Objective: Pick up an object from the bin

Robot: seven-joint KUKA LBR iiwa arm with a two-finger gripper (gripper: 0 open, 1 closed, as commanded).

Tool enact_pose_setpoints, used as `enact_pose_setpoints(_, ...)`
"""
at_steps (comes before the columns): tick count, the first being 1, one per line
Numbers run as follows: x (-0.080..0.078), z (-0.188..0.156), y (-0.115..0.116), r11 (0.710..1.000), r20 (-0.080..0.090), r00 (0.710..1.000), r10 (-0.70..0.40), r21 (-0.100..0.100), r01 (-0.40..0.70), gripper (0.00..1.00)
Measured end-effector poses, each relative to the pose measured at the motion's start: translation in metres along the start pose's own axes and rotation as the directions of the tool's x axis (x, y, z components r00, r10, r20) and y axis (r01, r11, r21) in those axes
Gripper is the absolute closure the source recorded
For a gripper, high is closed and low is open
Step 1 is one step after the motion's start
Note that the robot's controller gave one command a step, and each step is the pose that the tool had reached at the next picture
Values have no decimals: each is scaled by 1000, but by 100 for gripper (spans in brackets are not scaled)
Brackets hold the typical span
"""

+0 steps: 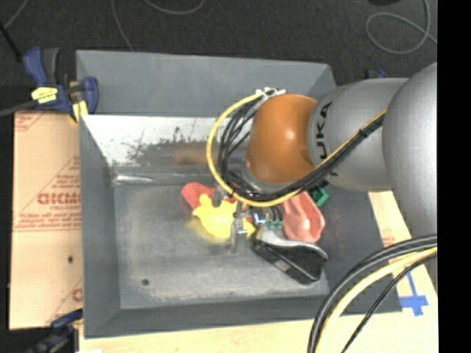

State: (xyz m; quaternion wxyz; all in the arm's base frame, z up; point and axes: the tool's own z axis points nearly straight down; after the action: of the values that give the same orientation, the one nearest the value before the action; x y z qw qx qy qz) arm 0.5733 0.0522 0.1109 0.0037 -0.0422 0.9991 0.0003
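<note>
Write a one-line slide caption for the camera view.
The arm's gripper low in the grey bin beside a yellow toy, a pink thing and a black thing close by.

Count, as far as visible: 1 grey bin [162, 252]. Inside it: 1 yellow toy-like obj. [212, 220]; 1 red obj. [194, 193] touching it at the back; 1 pink-red obj. [303, 219]; 1 black obj. [293, 259] w/ grey face; 2 small green bits [319, 195], kind unclear. Approx. 6 loose items total, all in one heap.
</note>
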Motion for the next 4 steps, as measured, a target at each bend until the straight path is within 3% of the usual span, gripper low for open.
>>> enact_pose_setpoints(1, -15, 36, -8, 995, 12, 995, 96, 0, -96, 100)
enact_pose_setpoints(2, -15, 36, -8, 995, 12, 995, 96, 0, -96, 100)
enact_pose_setpoints(3, -19, -88, -34, 999, 16, 998, 54, 1, -54, 100)
enact_pose_setpoints(4, -19, -88, -34, 999, 16, 998, 54, 1, -54, 100)
